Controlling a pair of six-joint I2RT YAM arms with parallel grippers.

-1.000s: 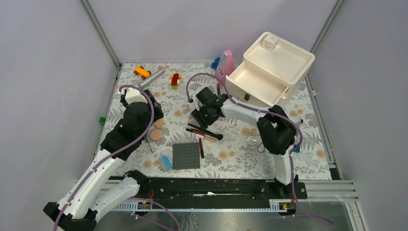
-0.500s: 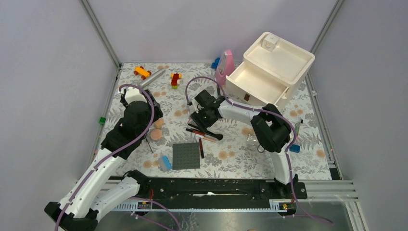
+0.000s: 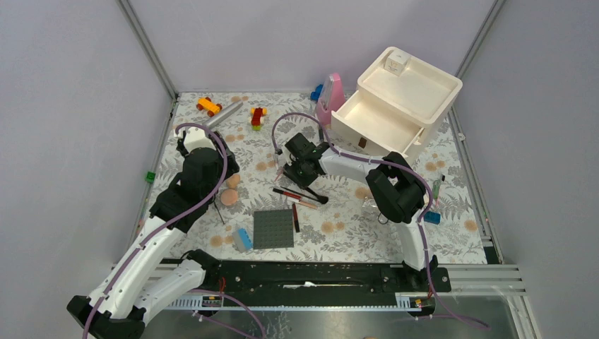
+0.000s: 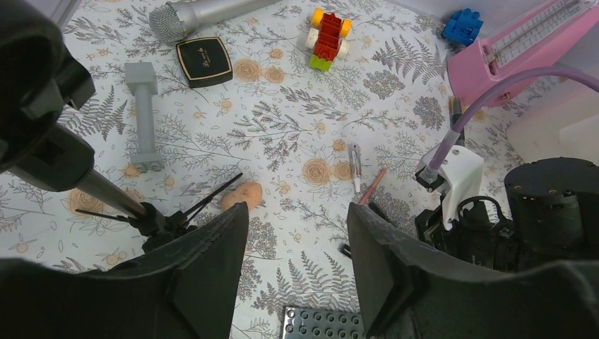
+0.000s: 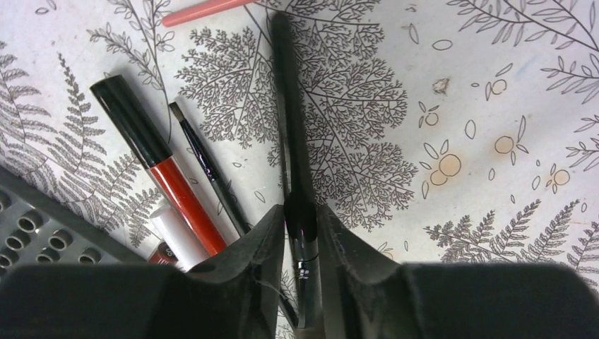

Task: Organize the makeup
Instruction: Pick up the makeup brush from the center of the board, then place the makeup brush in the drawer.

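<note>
Right gripper (image 5: 300, 215): I see both fingers pressed onto the handle of a thin black brush (image 5: 289, 106), which lies flat on the floral mat (image 5: 459, 106). Just left of it lie a finer brush (image 5: 208, 169), a red-and-black stick (image 5: 152, 159) and a white stick (image 5: 176, 236) (packed close together).

Left gripper (image 4: 297, 229): fingers apart, nothing between them. A peach puff (image 4: 240, 195) is on the mat nearby.

Cream drawer box (image 3: 424, 88): its drawer (image 3: 374, 116) is pulled open, and a white cube (image 3: 395, 64) sits on top.
</note>
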